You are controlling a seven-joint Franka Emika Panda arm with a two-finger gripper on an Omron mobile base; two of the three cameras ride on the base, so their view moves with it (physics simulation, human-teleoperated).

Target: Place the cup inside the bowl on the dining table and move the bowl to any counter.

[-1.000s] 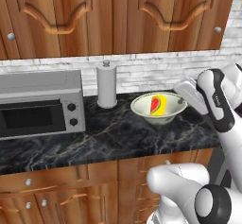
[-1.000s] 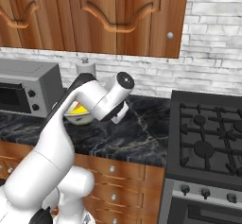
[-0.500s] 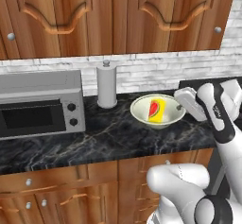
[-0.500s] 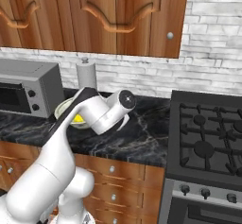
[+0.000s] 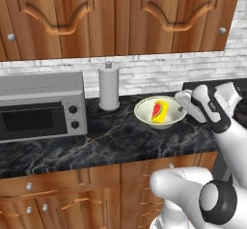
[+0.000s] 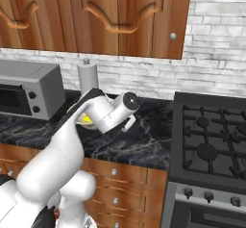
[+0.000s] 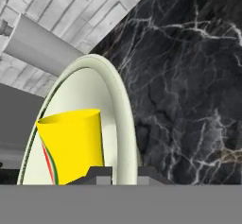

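The cream-white bowl (image 5: 159, 113) sits on the black marble counter (image 5: 111, 141), right of a paper-towel roll. The yellow cup (image 5: 160, 110) with its red patch lies tipped inside the bowl. My gripper (image 5: 182, 106) is at the bowl's right rim, shut on it. In the hand view the gripper (image 7: 124, 172) has the bowl's rim (image 7: 124, 124) between its two dark tips, with the cup (image 7: 73, 145) just inside. In the right base view my arm covers most of the bowl, and a bit of the yellow cup (image 6: 86, 120) shows. The dining table is out of view.
A grey microwave (image 5: 41, 108) stands at the counter's left and a paper-towel roll (image 5: 109, 85) behind the bowl. A black gas stove (image 6: 211, 145) adjoins the counter on the right. Wooden wall cabinets (image 5: 120, 15) hang above, and a white brick wall is behind.
The hand has come down and slightly left, bringing the bowl with the cup lower onto the counter. The grip on the rim is unchanged.
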